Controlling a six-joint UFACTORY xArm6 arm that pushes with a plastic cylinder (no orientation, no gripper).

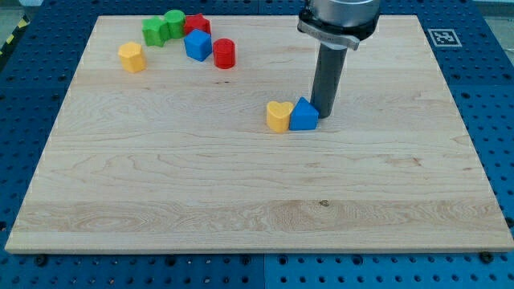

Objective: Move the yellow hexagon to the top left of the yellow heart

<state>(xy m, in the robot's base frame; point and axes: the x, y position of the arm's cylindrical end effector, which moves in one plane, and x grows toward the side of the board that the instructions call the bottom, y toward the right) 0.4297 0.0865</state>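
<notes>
Camera view: my tip [324, 117] rests on the worktop [241, 193], touching the blue triangular block [303, 115] on its right; there is no claw, only the rod. The yellow heart [279, 116] touches that block's left. The yellow hexagon [132, 57] sits well apart, top left.

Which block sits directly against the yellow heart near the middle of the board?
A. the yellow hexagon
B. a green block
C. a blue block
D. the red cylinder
C: the yellow heart touches a blue block on its right side, with my tip just right of that blue block; the yellow hexagon lies far off at the view's top left.
</notes>
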